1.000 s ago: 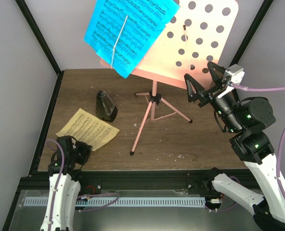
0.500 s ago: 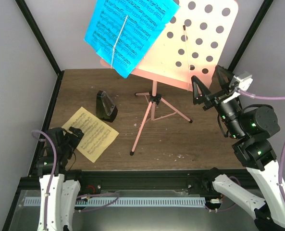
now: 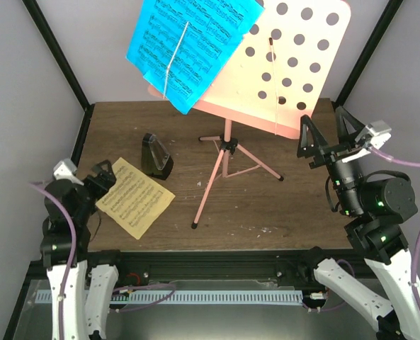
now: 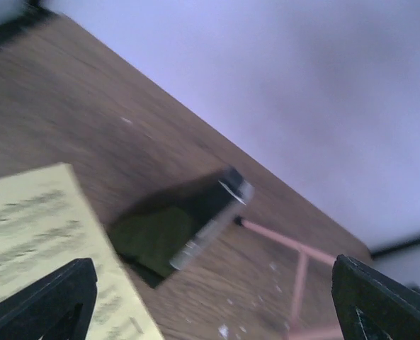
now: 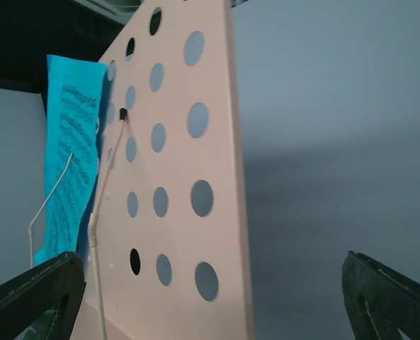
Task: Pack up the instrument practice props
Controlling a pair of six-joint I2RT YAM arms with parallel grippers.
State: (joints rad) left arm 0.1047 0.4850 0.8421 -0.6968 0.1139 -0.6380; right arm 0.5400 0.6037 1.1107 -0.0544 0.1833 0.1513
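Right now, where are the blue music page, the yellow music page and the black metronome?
blue music page (image 3: 188,42), top view, middle of the sheet.
yellow music page (image 3: 135,200), top view, middle of the sheet.
black metronome (image 3: 156,157), top view, middle of its body.

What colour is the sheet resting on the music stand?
The cyan sheet carries black printed notation; it shows best in the top external view.

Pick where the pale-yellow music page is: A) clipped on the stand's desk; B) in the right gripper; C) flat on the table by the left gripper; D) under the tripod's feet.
C: the pale-yellow page lies flat on the table next to the metronome, the left gripper at its left edge; only the cyan page sits on the stand's desk.
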